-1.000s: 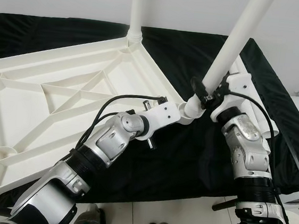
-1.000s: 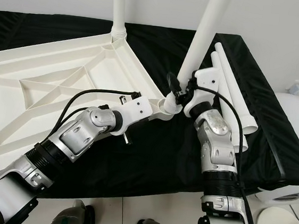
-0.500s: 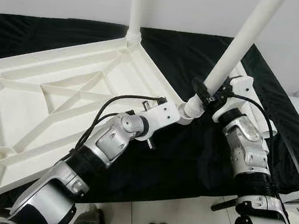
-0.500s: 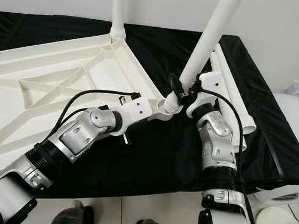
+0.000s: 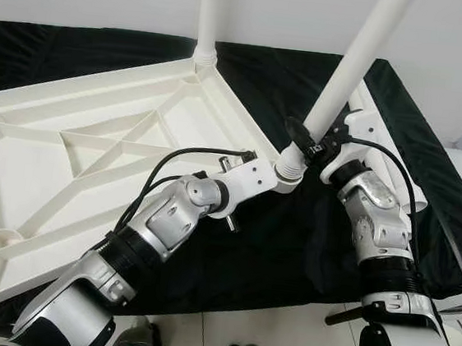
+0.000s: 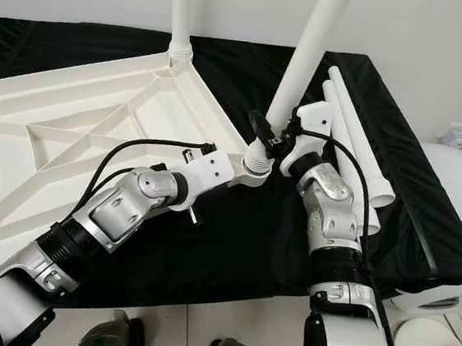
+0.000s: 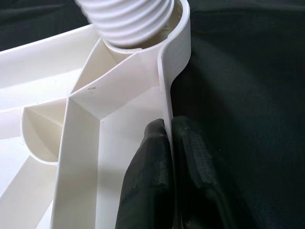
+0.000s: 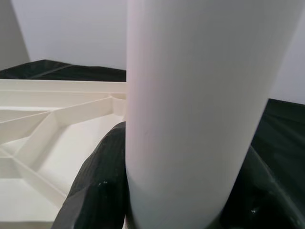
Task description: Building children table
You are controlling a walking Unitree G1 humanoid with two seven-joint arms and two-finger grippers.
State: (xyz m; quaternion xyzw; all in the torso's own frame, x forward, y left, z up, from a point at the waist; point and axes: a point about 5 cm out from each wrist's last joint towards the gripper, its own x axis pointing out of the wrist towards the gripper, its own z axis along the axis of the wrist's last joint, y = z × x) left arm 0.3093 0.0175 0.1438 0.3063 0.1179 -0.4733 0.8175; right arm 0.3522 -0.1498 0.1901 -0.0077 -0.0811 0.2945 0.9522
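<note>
1. I see the white tabletop (image 5: 94, 134) lying upside down, ribbed underside up, on a black-draped table (image 5: 289, 253).
2. My left gripper (image 7: 167, 143) has its jaws closed on the tabletop's thin rim wall, one finger on each face, just beside the near corner socket.
3. My right gripper (image 8: 181, 191) has its jaws closed around a white leg tube (image 5: 354, 62), low on the tube.
4. The leg tube's long axis runs steeply upward, leaning toward my right and away from me; its ribbed lower end (image 7: 128, 19) sits in the corner socket.
5. A second leg (image 5: 208, 9) stands upright in the far corner socket.
6. Spare white tubes (image 6: 355, 132) lie flat on the black cloth, on my right.
</note>
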